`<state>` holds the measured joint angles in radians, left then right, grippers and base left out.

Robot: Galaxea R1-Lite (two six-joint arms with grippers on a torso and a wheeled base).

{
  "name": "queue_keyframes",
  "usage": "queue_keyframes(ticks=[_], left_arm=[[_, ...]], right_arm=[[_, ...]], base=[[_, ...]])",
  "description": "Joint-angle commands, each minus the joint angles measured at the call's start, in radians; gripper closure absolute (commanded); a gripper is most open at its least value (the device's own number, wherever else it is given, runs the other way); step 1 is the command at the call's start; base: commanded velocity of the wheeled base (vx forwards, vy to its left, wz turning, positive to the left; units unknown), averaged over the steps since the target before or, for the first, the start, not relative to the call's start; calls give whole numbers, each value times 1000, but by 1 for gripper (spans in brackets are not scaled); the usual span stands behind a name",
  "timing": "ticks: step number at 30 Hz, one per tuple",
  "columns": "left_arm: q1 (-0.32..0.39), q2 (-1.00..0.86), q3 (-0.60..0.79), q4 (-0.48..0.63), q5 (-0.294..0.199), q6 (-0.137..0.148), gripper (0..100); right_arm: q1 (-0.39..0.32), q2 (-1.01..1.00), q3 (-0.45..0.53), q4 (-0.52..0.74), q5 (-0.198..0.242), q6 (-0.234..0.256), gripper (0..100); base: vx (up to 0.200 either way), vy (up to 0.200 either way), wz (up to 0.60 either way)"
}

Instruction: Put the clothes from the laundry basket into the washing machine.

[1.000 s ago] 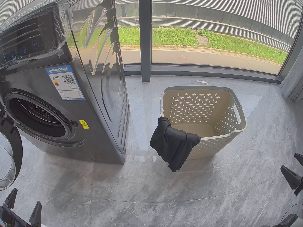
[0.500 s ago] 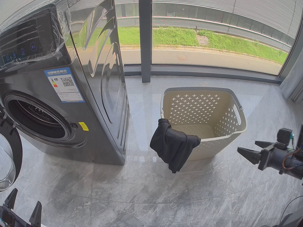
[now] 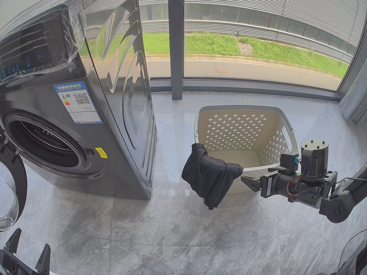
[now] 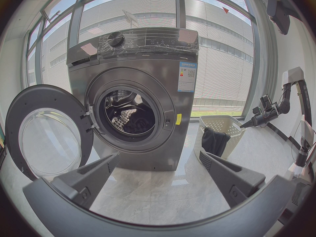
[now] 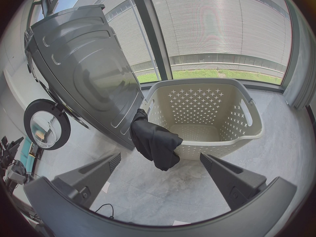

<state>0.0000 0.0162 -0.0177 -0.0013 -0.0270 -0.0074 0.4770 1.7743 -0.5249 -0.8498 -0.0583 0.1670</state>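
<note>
While black garment (image 3: 209,176) hangs draped over laundry basket (image 3: 244,109) rim, corner nearest washing machine (image 3: 114,96), right tool (image 3: 254,175) sits just beside it, released, empty. Left tool (image 3: 32,238) low near open door (image 3: 11,188), also released.

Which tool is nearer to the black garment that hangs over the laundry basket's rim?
Right. The right tool is open close beside the black garment; the left tool sits far off, low by the washing machine door.

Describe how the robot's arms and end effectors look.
The left end effector and right end effector each have two dark grey wedge-shaped fingers with ribbed pads. The right arm is black, with a cylindrical joint, white label and orange cable.
</note>
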Motion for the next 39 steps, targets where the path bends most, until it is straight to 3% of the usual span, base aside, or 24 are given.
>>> queue_keyframes(ticks=[1,25,39], left_arm=[[0,-15,18,0,-1,0,0],[-2,-15,18,0,-1,0,0],[-2,-15,18,0,-1,0,0]], right_arm=[[8,96,-49,-3,-3,-4,0],[2,215,-145,-32,-6,-9,0],[9,370,-210,-169,-3,-21,0]], base=[[0,0,0],[0,0,0],[0,0,0]])
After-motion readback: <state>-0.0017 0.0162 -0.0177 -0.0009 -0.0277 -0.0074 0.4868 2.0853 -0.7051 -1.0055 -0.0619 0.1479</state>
